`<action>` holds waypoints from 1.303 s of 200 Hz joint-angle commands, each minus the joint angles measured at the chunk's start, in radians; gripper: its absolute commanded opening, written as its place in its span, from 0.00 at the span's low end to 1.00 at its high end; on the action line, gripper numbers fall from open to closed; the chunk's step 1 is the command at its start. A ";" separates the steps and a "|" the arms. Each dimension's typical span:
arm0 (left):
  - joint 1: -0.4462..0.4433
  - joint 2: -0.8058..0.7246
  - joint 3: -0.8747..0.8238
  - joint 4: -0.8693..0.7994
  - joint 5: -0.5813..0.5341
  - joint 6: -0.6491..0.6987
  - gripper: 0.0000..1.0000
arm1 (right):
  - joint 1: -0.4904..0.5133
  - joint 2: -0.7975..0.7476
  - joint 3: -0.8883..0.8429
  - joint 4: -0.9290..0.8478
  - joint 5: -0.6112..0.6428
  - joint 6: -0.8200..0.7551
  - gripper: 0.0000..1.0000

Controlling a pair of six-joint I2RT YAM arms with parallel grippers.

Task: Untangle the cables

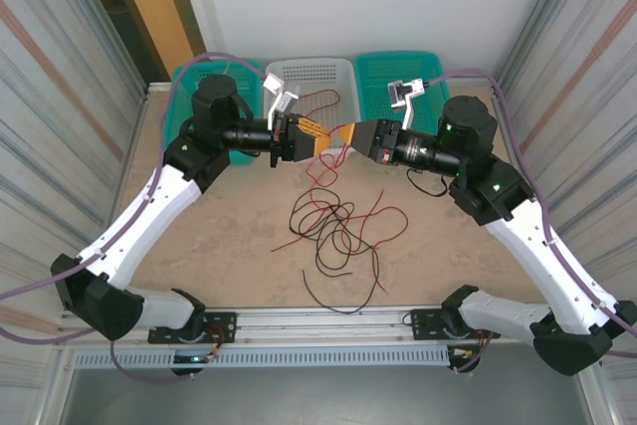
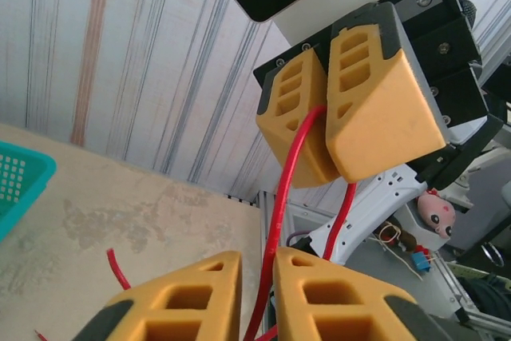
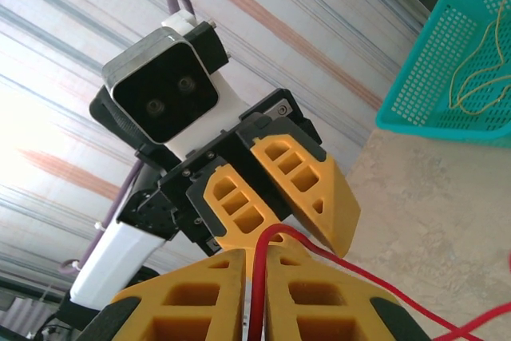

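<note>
**Grippers nose to nose over the tangle.** Your left gripper (image 1: 318,136) and right gripper (image 1: 348,135) meet tip to tip in the air just in front of the white basket (image 1: 314,72). Each has its jaws around the same red cable (image 2: 281,189).

From the left wrist, you see that cable run up out of the narrow slit between the left fingers (image 2: 184,301). It then passes into the pinched orange fingers of the right gripper opposite. The right wrist gives you the mirror view: the red strand rises between the right fingers (image 3: 287,293), loops over and goes in between the left gripper's pads.

Farther out from the basket, below the meeting grippers, the other cables (image 1: 333,226) lie in a loose red and black tangle on the table (image 1: 219,236). A red strand hangs from the grip down toward it. A thin yellow cable (image 3: 471,77) lies in a teal basket (image 3: 415,93), a neighbour of the white one.
</note>
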 commanded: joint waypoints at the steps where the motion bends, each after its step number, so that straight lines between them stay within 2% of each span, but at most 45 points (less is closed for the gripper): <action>1: -0.001 0.009 0.033 -0.027 0.040 0.021 0.12 | 0.010 -0.003 -0.014 0.040 -0.005 -0.011 0.13; 20: -0.001 0.011 0.039 -0.056 0.022 0.053 0.00 | 0.011 -0.004 -0.016 0.043 -0.001 -0.009 0.13; 38: 0.000 0.002 0.036 -0.065 -0.028 0.078 0.00 | 0.010 -0.005 -0.016 0.031 0.008 -0.017 0.17; 50: 0.008 -0.007 0.034 -0.058 -0.083 0.085 0.00 | 0.010 -0.006 -0.016 0.009 0.025 -0.030 0.28; 59: 0.016 -0.009 0.045 -0.073 -0.132 0.094 0.00 | 0.009 -0.008 -0.016 -0.028 0.054 -0.051 0.40; 66: 0.024 -0.007 0.061 -0.082 -0.149 0.093 0.00 | 0.012 -0.007 -0.016 -0.067 0.088 -0.069 0.44; 107: 0.036 0.005 0.114 -0.090 -0.128 0.073 0.00 | 0.011 0.018 -0.019 -0.214 0.255 -0.124 0.42; 124: 0.036 0.005 0.115 -0.110 -0.136 0.085 0.00 | 0.014 0.037 -0.005 -0.244 0.292 -0.137 0.49; 156: 0.036 0.005 0.112 -0.138 -0.179 0.101 0.00 | 0.045 0.042 -0.003 -0.202 0.303 -0.162 0.56; 203: 0.035 0.025 0.145 -0.178 -0.337 0.113 0.00 | 0.105 -0.006 -0.036 -0.148 0.377 -0.201 0.61; 225: 0.035 0.034 0.159 -0.186 -0.348 0.107 0.00 | 0.129 -0.017 -0.053 -0.119 0.404 -0.206 0.63; 260: 0.033 0.033 0.158 -0.189 -0.345 0.105 0.00 | 0.152 0.066 0.006 -0.118 0.447 -0.226 0.63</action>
